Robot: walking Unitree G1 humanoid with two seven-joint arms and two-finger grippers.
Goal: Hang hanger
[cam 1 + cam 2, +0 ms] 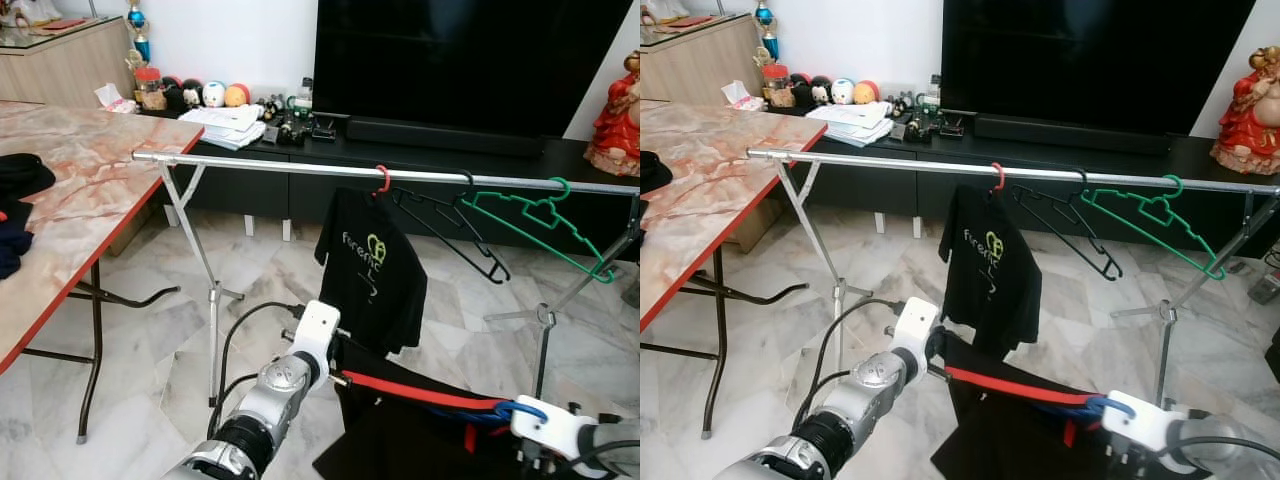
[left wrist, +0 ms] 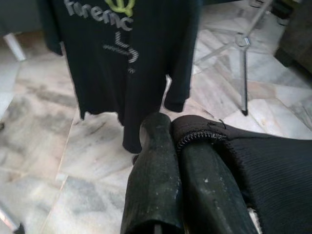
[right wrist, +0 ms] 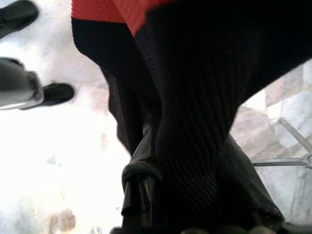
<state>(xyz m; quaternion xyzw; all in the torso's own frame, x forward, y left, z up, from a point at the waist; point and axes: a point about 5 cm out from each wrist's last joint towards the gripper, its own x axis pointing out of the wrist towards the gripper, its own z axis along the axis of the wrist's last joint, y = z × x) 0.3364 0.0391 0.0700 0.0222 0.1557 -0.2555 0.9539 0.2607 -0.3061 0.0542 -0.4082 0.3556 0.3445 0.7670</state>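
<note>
A black garment with a red band (image 1: 420, 392) is stretched low between my two grippers, in front of the silver clothes rail (image 1: 300, 168). My left gripper (image 2: 173, 131) is shut on the garment's ribbed edge (image 2: 204, 136), seen in the head view at the garment's left end (image 1: 338, 372). My right gripper (image 3: 195, 195) has the dark fabric bunched between its fingers (image 3: 139, 170). A blue hanger (image 1: 515, 410) pokes out of the cloth beside it. On the rail hang a black T-shirt with a green logo (image 1: 372, 265) on a red hook, a bare black hanger (image 1: 445, 225) and a bare green hanger (image 1: 540, 225).
A marble-topped table with a red edge (image 1: 80, 190) stands on the left, dark clothes (image 1: 15, 200) lying on it. Behind the rail a black TV cabinet (image 1: 420, 150) carries a large screen and small ornaments. The rail's folding legs (image 1: 212, 290) stand on the marble floor.
</note>
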